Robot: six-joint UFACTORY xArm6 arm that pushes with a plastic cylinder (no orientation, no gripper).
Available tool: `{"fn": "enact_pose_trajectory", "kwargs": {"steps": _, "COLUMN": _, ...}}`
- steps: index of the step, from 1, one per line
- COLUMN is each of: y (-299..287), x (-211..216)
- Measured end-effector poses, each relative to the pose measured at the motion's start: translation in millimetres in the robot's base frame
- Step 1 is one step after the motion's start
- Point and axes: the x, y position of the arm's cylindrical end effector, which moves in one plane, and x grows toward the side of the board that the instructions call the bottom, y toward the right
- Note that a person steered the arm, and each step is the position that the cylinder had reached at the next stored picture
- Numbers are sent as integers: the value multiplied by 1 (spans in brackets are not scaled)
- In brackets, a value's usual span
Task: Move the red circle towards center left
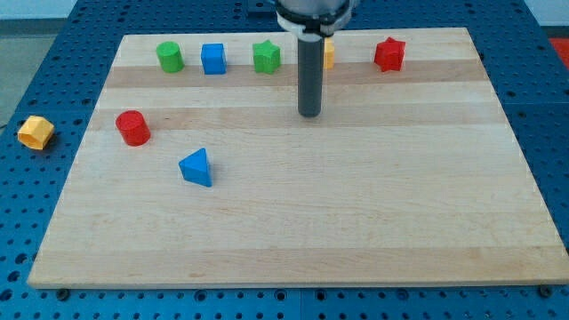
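The red circle sits near the board's left edge. The tip, a bare rod with no fingers, should go around and push gently.

Open wooden board between my tip and red circle block; blue triangle block just below-right of it; green cylinder block well above
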Motion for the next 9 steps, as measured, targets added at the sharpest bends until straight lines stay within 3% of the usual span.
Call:
{"fn": "enact_pose_trajectory", "kwargs": {"steps": 1, "y": -40, "x": 55}}
{"fn": "enact_pose_trajectory", "kwargs": {"steps": 4, "y": -215, "x": 28}}
{"fn": "enact_pose_trajectory", "kwargs": {"steps": 8, "y": -241, "x": 32}}
{"fn": "enact_pose_trajectory", "kwargs": {"steps": 9, "y": -241, "x": 66}}
